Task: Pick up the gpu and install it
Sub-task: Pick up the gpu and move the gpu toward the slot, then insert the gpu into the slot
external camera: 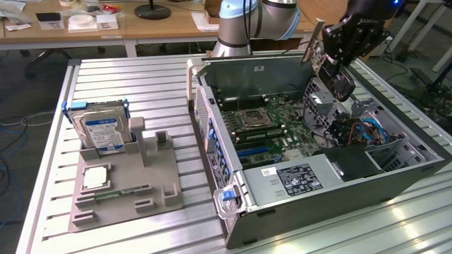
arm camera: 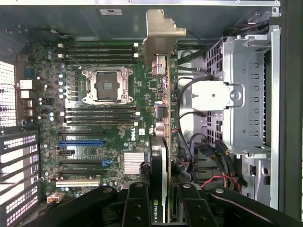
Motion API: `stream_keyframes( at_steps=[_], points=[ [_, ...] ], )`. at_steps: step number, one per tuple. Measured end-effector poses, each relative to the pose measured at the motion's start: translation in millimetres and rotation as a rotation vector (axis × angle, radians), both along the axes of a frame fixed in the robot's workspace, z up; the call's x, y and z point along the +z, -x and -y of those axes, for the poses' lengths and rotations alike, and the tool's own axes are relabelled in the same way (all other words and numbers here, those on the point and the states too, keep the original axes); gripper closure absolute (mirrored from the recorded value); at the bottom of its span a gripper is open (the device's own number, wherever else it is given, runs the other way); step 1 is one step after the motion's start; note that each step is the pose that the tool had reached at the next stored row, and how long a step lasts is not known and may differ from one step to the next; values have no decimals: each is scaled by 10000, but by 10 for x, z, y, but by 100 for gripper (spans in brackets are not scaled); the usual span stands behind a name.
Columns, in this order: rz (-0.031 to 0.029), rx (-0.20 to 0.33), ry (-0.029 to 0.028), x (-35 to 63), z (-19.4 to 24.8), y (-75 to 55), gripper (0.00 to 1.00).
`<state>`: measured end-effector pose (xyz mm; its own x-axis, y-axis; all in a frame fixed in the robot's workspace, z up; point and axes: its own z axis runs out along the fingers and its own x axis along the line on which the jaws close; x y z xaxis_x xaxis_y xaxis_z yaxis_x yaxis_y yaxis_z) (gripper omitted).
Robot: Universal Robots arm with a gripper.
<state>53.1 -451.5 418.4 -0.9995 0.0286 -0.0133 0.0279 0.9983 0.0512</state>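
The gpu [external camera: 338,82] hangs edge-down above the right side of the open computer case [external camera: 424,165], its dark fan facing the exterior view's left and its pale metal bracket [external camera: 314,44] pointing back. My gripper [external camera: 347,48] is shut on the card's upper end. In the wrist view the gpu [arm camera: 164,118] appears edge-on between my two black fingers [arm camera: 137,204], with the bracket [arm camera: 161,29] at its far end. It hovers over the motherboard [arm camera: 104,135], beside the drive cage. The blue slot [arm camera: 80,142] lies off to one side of the card.
A silver hard drive [external camera: 99,129] stands in a grey fixture [external camera: 127,190] on the slatted table at the exterior view's left. Inside the case are a metal drive cage [arm camera: 246,94], loose cables [arm camera: 222,179] and a power supply [external camera: 297,180]. The arm's base [external camera: 236,32] stands behind the case.
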Motion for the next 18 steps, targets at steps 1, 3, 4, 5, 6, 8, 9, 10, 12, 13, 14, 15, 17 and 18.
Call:
stream_keyframes(
  at_steps=[1, 3, 4, 5, 6, 8, 9, 10, 12, 13, 14, 15, 17, 18],
  points=[
    [0, -1, 0, 0, 0, 0, 73],
    [1, -1, 1, 0, 0, 0, 73],
    [1, -2, 0, 0, 0, 0, 73],
    [0, -2, 1, 0, 0, 0, 73],
    [0, -1, 0, 0, 0, 0, 73],
    [0, -1, 0, 0, 0, 0, 73],
    [0, -1, 1, 0, 0, 0, 73],
    [0, -1, 0, 0, 0, 0, 73],
    [0, -2, 0, 0, 0, 0, 73],
    [1, -1, 0, 0, 0, 0, 73],
    [0, 0, 0, 0, 0, 0, 73],
    [0, 24, 1, 0, 0, 0, 73],
    [1, 229, 1, 0, 0, 1, 73],
    [1, 368, 0, -1, 0, 2, 73]
  ],
)
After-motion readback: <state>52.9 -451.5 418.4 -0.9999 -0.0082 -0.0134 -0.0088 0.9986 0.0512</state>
